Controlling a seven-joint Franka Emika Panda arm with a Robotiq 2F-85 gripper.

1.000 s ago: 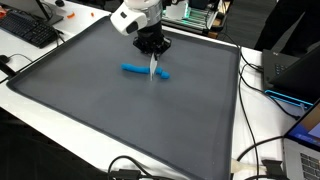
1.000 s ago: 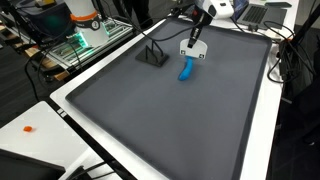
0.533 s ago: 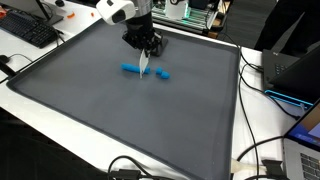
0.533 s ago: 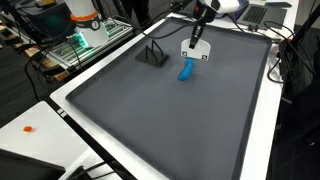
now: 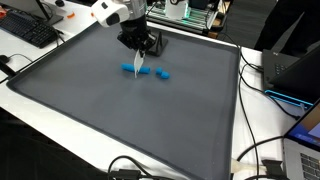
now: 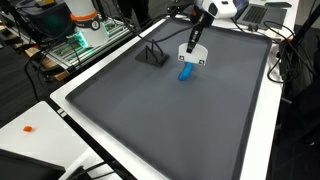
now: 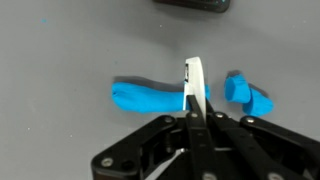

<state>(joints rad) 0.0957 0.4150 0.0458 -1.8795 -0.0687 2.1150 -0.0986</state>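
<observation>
My gripper (image 5: 140,48) (image 6: 195,38) hangs over a grey mat (image 5: 110,110), shut on a thin white blade (image 5: 137,66) (image 6: 190,55) (image 7: 194,80) that points down. The blade's tip sits over the right end of a long blue dough-like roll (image 5: 129,68) (image 7: 148,97). A short blue piece (image 5: 162,73) (image 7: 248,93) lies apart from the roll, a small gap to the blade's right in the wrist view. In an exterior view the blue roll (image 6: 186,71) shows just below the blade. The black fingers (image 7: 190,135) press together around the blade's upper end.
A black stand (image 6: 152,56) (image 7: 190,5) rests on the mat close behind the roll. A dark grey rim (image 5: 238,110) frames the mat. A keyboard (image 5: 30,30), a laptop (image 5: 298,70) and cables (image 5: 255,160) lie outside it.
The gripper and blade have shifted left along the roll in an exterior view. A short piece now lies apart at the roll's right end.
</observation>
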